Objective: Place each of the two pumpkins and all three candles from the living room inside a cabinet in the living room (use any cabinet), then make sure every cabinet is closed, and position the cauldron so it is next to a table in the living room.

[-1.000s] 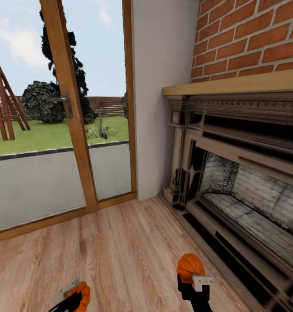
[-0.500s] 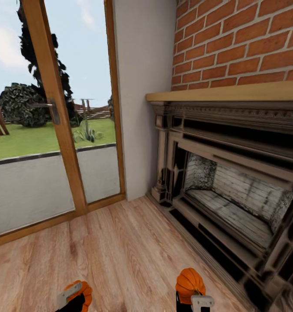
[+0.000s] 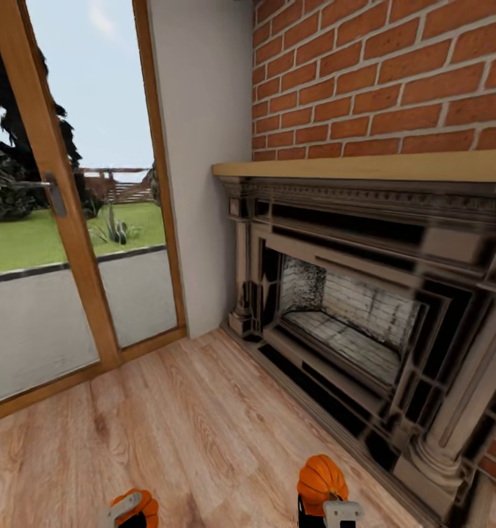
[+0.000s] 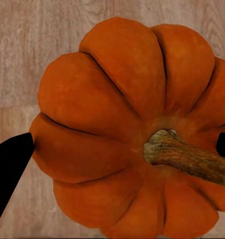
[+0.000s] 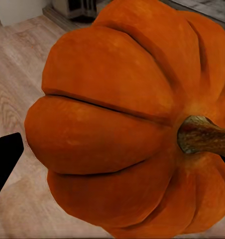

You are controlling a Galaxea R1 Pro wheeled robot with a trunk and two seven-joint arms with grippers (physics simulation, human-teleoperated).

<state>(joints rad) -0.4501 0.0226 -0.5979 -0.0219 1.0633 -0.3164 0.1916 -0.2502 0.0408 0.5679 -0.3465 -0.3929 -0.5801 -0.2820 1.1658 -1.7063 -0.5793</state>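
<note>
Each arm carries one ribbed orange pumpkin above the plank floor. At the bottom edge of the head view, the left gripper [image 3: 132, 513] is shut on a pumpkin [image 3: 146, 506]. The left wrist view shows that pumpkin [image 4: 127, 129] close up, brown stem sideways, with a black finger [image 4: 10, 159] pressing each side. Further right in the head view, the right gripper [image 3: 324, 499] is shut on the other pumpkin [image 3: 321, 475]. That pumpkin [image 5: 127, 119] looms large in the right wrist view, one dark fingertip [image 5: 5, 154] at its flank. Candles, cabinet, cauldron and table are out of view.
A red brick fireplace [image 3: 365, 308] with a pale wood mantel and a dark surround takes up the right side, its hearth edge running along the floor. Wood-framed glass doors [image 3: 64, 242] stand at the left, with a white wall strip between. Light wood floor [image 3: 174, 433] lies ahead.
The whole picture has shifted left, so the camera has turned right toward the fireplace. Both grippers still hold their pumpkins at the bottom edge, the left one now lower in frame.
</note>
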